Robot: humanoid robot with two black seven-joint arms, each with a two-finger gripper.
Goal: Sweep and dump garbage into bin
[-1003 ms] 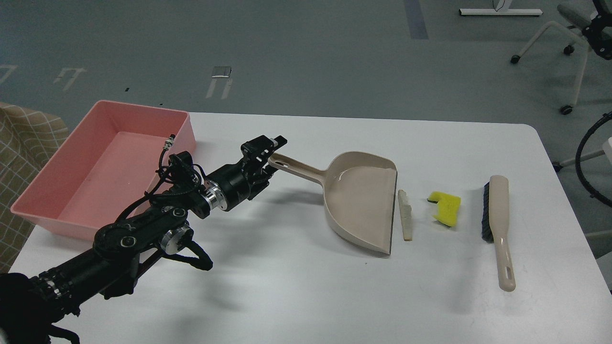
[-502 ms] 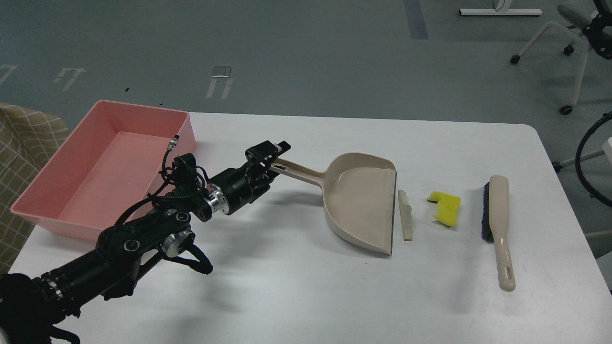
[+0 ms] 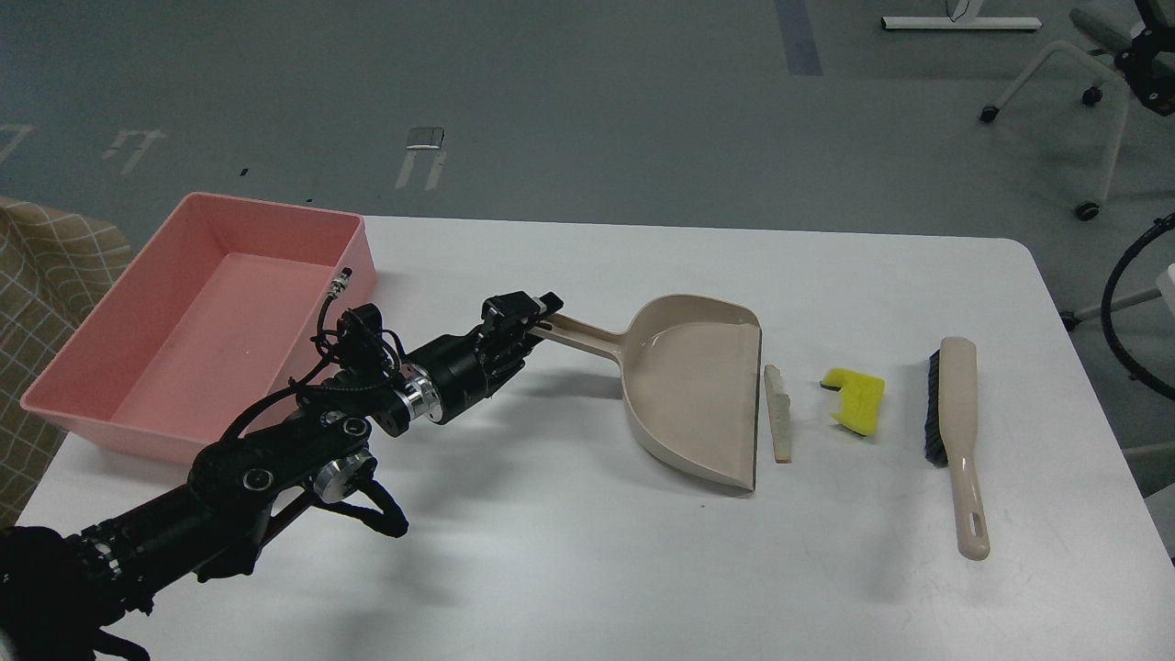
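Note:
The beige dustpan (image 3: 698,395) lies mid-table with its handle (image 3: 587,338) pointing left and its open mouth facing right. My left gripper (image 3: 531,317) is at the end of that handle, with its dark fingers over the tip. I cannot tell whether they have closed on it. The pale beige bread-like slice (image 3: 779,413) lies just right of the dustpan's mouth. The yellow sponge chunk with green backing (image 3: 856,400) lies further right. The pink bin (image 3: 197,321) stands empty at the table's left edge, behind my left arm. My right gripper is out of view.
A beige brush with black bristles (image 3: 955,431) lies right of the sponge, handle toward me. The white table (image 3: 569,551) ends near the brush on the right. A checked cloth (image 3: 46,303) is at far left. Chair legs (image 3: 1083,110) stand on the floor beyond.
My left gripper has moved right along the dustpan handle and now covers its tip and hanging hole. The dustpan, scraps and brush have barely moved.

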